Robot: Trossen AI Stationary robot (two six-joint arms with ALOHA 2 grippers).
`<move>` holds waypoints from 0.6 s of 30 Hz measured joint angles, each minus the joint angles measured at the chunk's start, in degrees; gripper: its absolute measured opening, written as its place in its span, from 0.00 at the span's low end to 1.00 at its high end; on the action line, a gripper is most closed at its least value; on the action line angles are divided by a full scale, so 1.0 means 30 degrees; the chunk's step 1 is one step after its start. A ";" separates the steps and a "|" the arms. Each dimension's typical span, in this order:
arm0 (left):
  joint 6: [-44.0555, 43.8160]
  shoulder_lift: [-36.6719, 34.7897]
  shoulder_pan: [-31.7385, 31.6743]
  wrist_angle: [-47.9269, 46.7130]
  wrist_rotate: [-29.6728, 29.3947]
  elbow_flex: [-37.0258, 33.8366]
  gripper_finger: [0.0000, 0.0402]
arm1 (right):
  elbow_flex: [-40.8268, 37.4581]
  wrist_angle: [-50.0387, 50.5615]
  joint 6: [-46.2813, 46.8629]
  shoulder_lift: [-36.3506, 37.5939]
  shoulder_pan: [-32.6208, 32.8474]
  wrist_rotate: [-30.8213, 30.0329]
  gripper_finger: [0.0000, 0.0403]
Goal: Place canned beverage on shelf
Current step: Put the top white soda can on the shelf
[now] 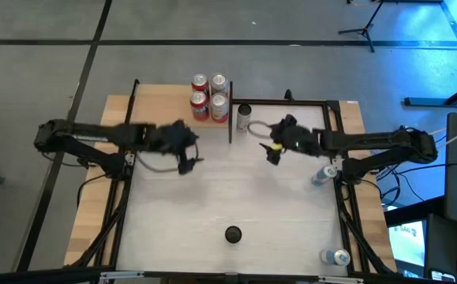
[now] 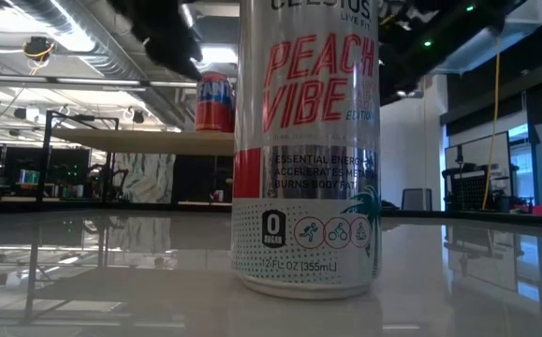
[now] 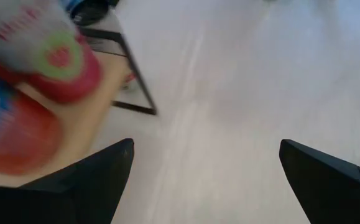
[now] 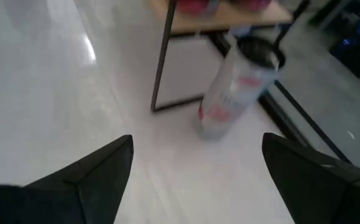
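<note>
The shelf (image 1: 165, 106), a light-tan board on a black frame, stands at the table's far left with several red and silver cans (image 1: 209, 96) upright on it. A silver can (image 1: 244, 117) stands on its base on the table just right of the shelf; it also shows in the right wrist view (image 4: 235, 87). My left gripper (image 1: 187, 156) is open and empty in front of the shelf, with the shelf's cans (image 3: 49, 56) close ahead. My right gripper (image 1: 275, 150) is open and empty, a little to the near right of the silver can.
A Peach Vibe can (image 1: 233, 233) stands near the table's front middle, filling the low view (image 2: 308, 150). Two more cans (image 1: 320, 175) (image 1: 339, 256) are along the table's right edge. A black frame rail (image 1: 283, 102) runs along the far right. Bare tabletop lies between the grippers.
</note>
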State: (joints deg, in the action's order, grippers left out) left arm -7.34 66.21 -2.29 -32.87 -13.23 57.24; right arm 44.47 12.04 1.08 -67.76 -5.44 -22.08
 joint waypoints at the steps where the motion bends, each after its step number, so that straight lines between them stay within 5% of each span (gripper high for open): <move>1: -0.0375 -0.0306 0.0660 0.1093 -0.0682 -0.1078 0.98 | 0.0005 -0.0665 -0.0478 -0.0108 -0.0658 0.0702 0.88; 5: -0.0519 -0.0623 0.2423 0.5192 -0.2992 -0.4689 0.98 | 0.0007 -0.3504 -0.1904 -0.0989 -0.3151 0.3461 0.88; 9: -0.0576 -0.0389 0.2982 0.8688 -0.3297 -0.7114 0.98 | 0.0007 -0.6233 -0.2479 -0.2350 -0.5207 0.5652 0.88; 18: -0.1046 -0.0290 0.3155 1.2140 -0.3375 -0.8924 0.98 | 0.0397 -1.0593 -0.2504 -0.5295 -0.8332 0.9843 0.88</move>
State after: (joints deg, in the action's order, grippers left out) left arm -10.48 65.34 7.18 3.55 -23.36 30.47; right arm 45.66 -19.74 -6.44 -83.64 -30.44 7.45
